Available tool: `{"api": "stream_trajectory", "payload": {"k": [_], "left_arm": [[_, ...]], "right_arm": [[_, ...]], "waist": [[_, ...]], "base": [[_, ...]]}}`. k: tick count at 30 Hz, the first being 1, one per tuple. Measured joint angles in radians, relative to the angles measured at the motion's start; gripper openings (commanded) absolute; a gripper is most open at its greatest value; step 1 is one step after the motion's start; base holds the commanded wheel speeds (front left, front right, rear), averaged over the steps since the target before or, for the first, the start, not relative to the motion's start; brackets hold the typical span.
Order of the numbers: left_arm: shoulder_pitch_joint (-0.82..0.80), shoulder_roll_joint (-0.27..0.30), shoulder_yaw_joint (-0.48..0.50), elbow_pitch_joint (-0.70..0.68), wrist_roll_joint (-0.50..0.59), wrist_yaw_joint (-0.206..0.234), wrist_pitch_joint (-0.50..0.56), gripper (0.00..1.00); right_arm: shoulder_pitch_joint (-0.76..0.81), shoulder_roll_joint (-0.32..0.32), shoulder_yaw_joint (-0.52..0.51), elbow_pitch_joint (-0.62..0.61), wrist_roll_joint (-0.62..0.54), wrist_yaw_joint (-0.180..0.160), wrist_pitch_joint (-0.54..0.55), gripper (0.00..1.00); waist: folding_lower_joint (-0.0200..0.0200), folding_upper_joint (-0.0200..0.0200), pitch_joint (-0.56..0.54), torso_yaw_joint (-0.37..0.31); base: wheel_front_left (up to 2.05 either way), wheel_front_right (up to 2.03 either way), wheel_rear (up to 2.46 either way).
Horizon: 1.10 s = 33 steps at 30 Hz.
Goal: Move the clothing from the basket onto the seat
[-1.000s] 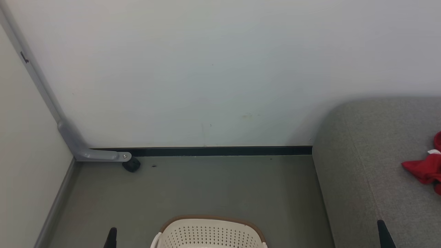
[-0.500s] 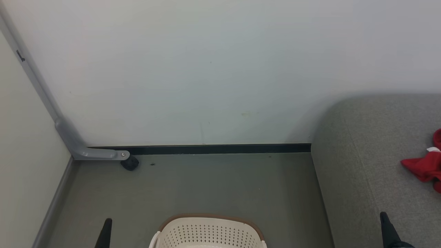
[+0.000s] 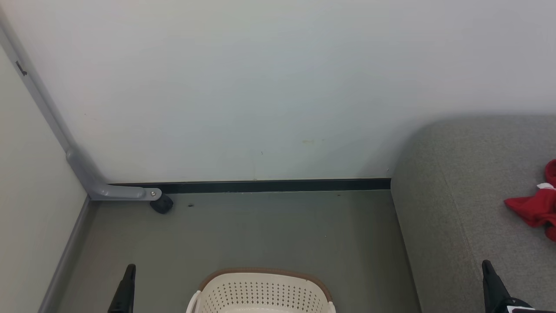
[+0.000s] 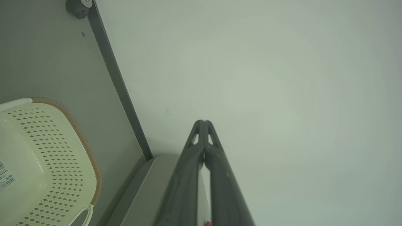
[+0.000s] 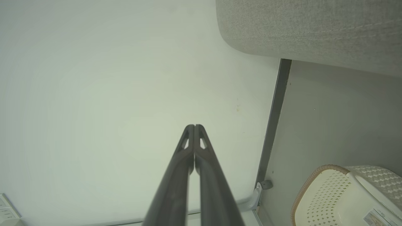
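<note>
Left gripper [image 4: 203, 121] and right gripper [image 5: 194, 126] both empty, each pair of fingers [image 4: 185, 175] tight together.

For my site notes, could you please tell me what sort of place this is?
Probably a staged living-room corner: grey couch cushion against a plain wall, laundry basket on grey floor.

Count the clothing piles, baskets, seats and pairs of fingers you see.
clothing pile: 1
basket: 1
seat: 1
finger pairs: 2, left fingers and right fingers, both shut
Total: 5
</note>
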Motion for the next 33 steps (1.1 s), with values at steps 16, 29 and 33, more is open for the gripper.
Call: {"api": "stream_trajectory", "payload": {"k": [16, 29, 33], "left_arm": [[-0.009, -0.002, 0.0, -0.002, -0.015, 0.0, 0.0, 0.0], [-0.009, -0.002, 0.0, -0.002, -0.016, 0.0, 0.0, 0.0], [-0.009, -0.002, 0.0, -0.002, -0.016, 0.0, 0.0, 0.0]], "right_arm": [[0.0, 0.0, -0.001, 0.0, 0.0, 0.0, 0.0, 0.0], [0.0, 0.001, -0.001, 0.0, 0.001, 0.0, 0.0, 0.0], [0.0, 0.001, 0.0, 0.0, 0.001, 0.0, 0.0, 0.0]], "waist": [[0.0, 0.0, 0.0, 0.0], [0.0, -0.0001, 0.0, 0.0], [0.0, 0.0, 0.0, 0.0]], "base": [[0.0, 0.0, 0.0], [0.0, 0.0, 0.0], [0.0, 0.0, 0.0]]}}
